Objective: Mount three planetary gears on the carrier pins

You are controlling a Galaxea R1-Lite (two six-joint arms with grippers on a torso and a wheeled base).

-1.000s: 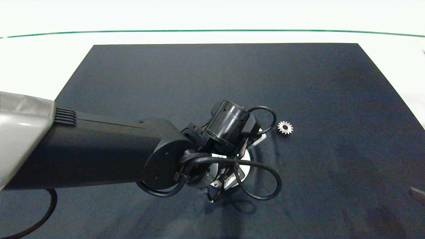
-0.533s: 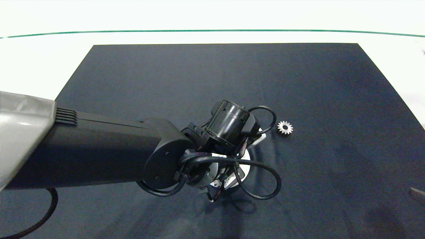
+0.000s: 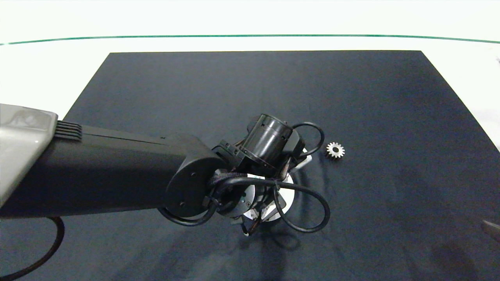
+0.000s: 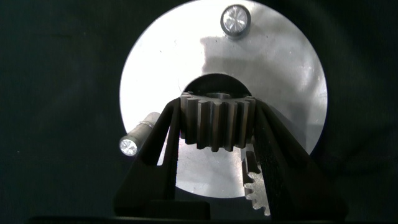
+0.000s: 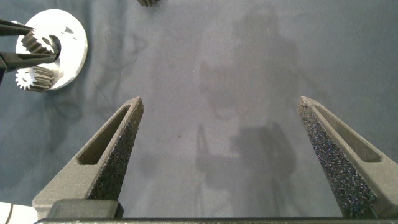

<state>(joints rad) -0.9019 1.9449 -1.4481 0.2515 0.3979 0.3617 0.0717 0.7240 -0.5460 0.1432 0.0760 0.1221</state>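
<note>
Small silver toothed metal gear point(image 4: 216, 122), pinched between the left gripper point(image 4: 214, 134)'s fingers above the flat white ring-shaped disc point(image 4: 283, 68), should be centred over a free round-topped pin point(image 4: 235, 19) and lowered level. One gear point(image 5: 34, 78) already sits on the disc; another point(image 3: 335, 150) lies just beside it on the dark cloth mat point(image 3: 250, 89) covering a white table point(image 3: 47, 66). Right gripper point(image 5: 227, 146) hovers spread and empty, well apart.

1. A white surface point(image 3: 47, 66) fills the upper part of the frame and runs down both sides.
2. A dark mat point(image 3: 250, 97) covers the centre and lower frame, widening toward the bottom.
3. A thin green line point(image 3: 250, 36) curves across the upper frame.
4. Light is bright and even.
</note>
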